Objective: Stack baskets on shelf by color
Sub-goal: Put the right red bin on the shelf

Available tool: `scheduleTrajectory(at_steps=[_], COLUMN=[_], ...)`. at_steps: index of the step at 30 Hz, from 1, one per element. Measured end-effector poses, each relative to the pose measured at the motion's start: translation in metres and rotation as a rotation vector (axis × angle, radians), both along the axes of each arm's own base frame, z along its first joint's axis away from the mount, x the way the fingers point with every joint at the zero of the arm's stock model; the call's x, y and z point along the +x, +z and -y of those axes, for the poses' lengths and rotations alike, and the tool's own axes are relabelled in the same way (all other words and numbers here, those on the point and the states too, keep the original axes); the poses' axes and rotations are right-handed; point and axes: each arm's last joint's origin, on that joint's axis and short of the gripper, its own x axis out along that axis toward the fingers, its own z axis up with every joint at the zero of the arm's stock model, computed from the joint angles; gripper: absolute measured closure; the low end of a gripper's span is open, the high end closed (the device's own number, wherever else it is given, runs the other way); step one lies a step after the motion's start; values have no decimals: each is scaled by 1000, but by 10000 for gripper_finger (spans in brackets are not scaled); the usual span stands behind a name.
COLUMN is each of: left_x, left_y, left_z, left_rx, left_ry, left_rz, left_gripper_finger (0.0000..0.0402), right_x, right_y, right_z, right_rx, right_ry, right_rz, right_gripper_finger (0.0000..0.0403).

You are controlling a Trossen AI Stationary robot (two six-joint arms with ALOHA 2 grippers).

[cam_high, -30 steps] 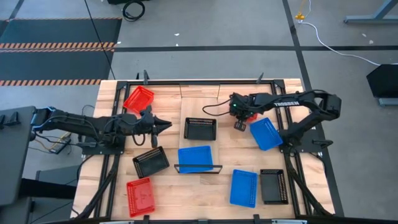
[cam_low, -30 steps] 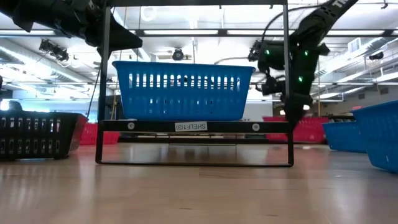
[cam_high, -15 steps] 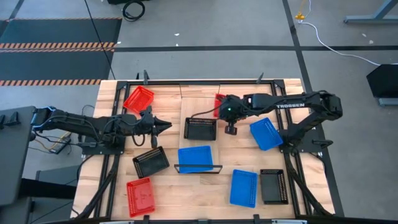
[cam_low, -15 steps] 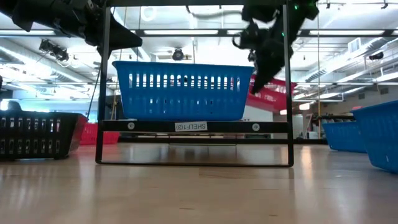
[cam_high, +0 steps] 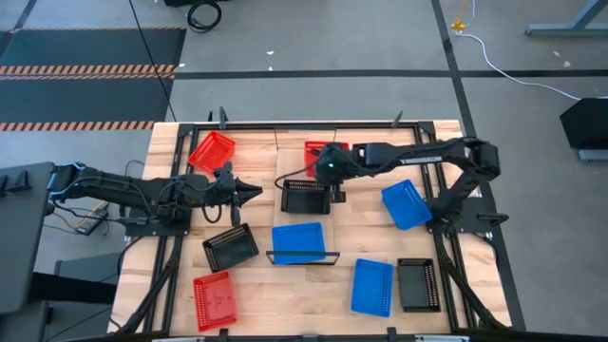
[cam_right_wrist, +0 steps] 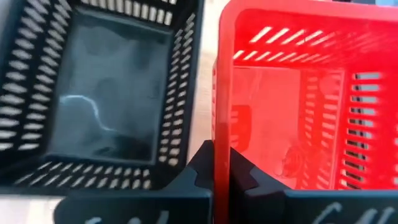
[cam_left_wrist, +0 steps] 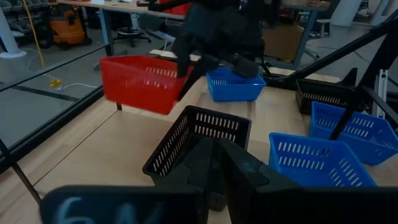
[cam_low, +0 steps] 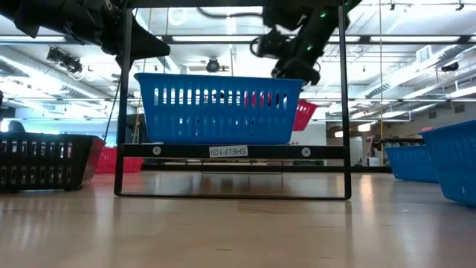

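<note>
Hanging clear of the table (cam_high: pixel 171 285), a red basket (cam_high: pixel 317 149) is carried by the right gripper (cam_high: pixel 332 167), whose two fingers are clamped over one side wall, as the right wrist view shows. In the low view it shows tilted behind the shelf's blue basket (cam_low: pixel 219 108). It sits over the far end of the shelf (cam_high: pixel 304 214), just beyond a black basket (cam_high: pixel 306 196) that rests on the board. The blue basket occupies the near end by the black frame. The left gripper (cam_high: pixel 255 192) is held above the table to the left of the shelf, fingers closed together on nothing. Other baskets lie scattered on the table.
</note>
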Motion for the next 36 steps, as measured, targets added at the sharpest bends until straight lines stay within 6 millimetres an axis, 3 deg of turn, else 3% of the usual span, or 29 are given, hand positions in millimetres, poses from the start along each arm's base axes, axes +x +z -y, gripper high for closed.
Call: scheduleTrajectory(at_steps=[8,18,27,36], left_x=[0,0,0,-1], left_y=[-1,-1,-1,-3], left_z=[0,0,4,5], left_rx=[0,-1,-1,-1], left_ry=[1,0,-20,-28], left_rz=[-5,-6,-8,-30], left_gripper_finger=[374,366,378,377], right_x=[25,52,54,59], right_y=[-10,-9,-19,-17], right_z=[19,29,36,37], right_rx=[31,89,90,86], right_ry=[-22,4,-17,-26], right_rz=[-12,27,-3,52], right_gripper_finger=[394,394,388,340])
